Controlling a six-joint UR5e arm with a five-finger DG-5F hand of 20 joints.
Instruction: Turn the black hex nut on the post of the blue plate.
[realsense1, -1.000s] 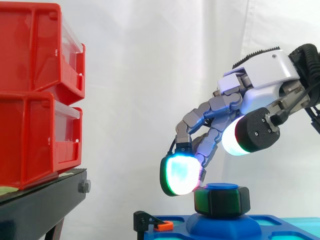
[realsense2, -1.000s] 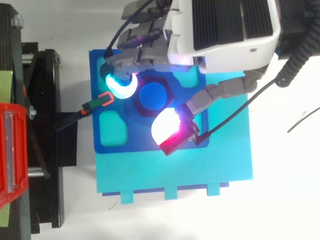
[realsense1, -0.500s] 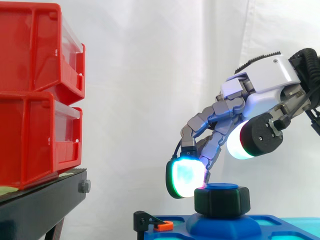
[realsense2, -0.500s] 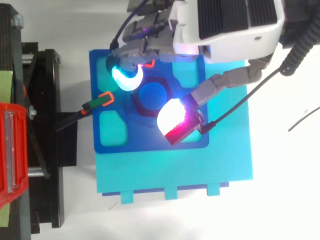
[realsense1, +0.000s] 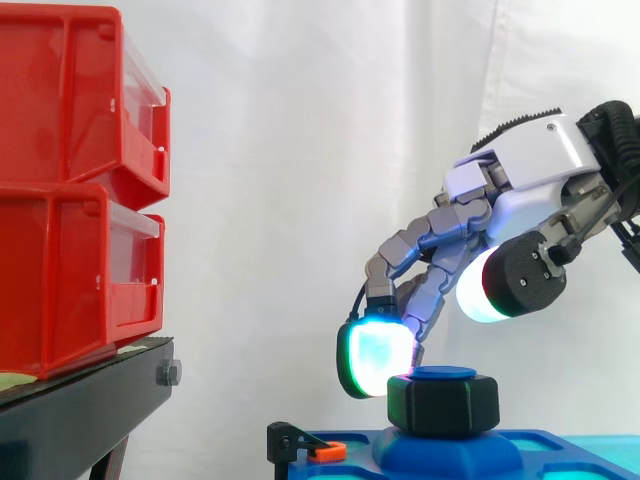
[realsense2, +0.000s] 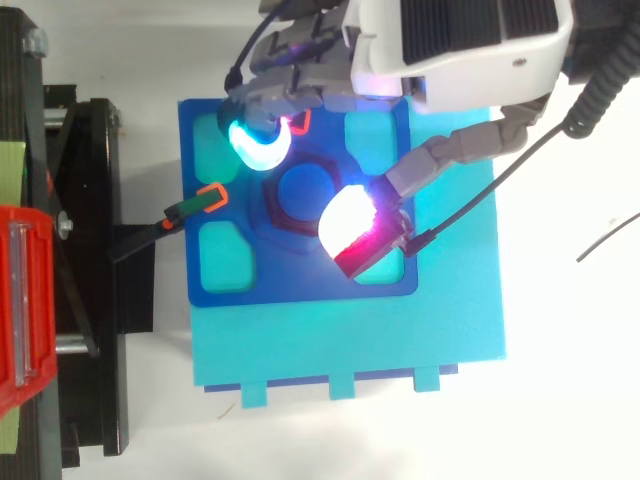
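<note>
The black hexagonal nut (realsense1: 443, 405) sits on the round blue post (realsense1: 445, 373) that rises from the middle of the dark blue plastic plate (realsense2: 300, 282). The flat top of the post shows a little above the nut. The plate has light cyan pockets around the post and lies on a cyan board (realsense2: 350, 350), which lies on the white tabletop (realsense2: 560, 400).

The white and grey hand (realsense1: 530, 160) comes in from the right and hangs over the nut, with its back up and its fingers bent downward. One fingertip pad (realsense1: 375, 358), glowing cyan with a green rim, is low at the left side of the nut, at the height of the nut's upper edge. It is just beside the nut, but I cannot tell if it really touches it. The thumb pad (realsense1: 485, 290), white with a red edge, is clearly higher than the nut and apart from it.

From above, the cyan pad (realsense2: 258, 148) stands at one side of the post and the thumb pad (realsense2: 352, 222) at the opposite side, so the nut lies between them. The hand is spread around the nut and does not pinch it.

A small orange and black clip (realsense2: 210, 196) sits at the plate's edge, on the side toward the black stand (realsense1: 80, 410). This stand carries two red plastic bins (realsense1: 70, 190), one on the other, before the white curtain (realsense1: 300, 150).
</note>
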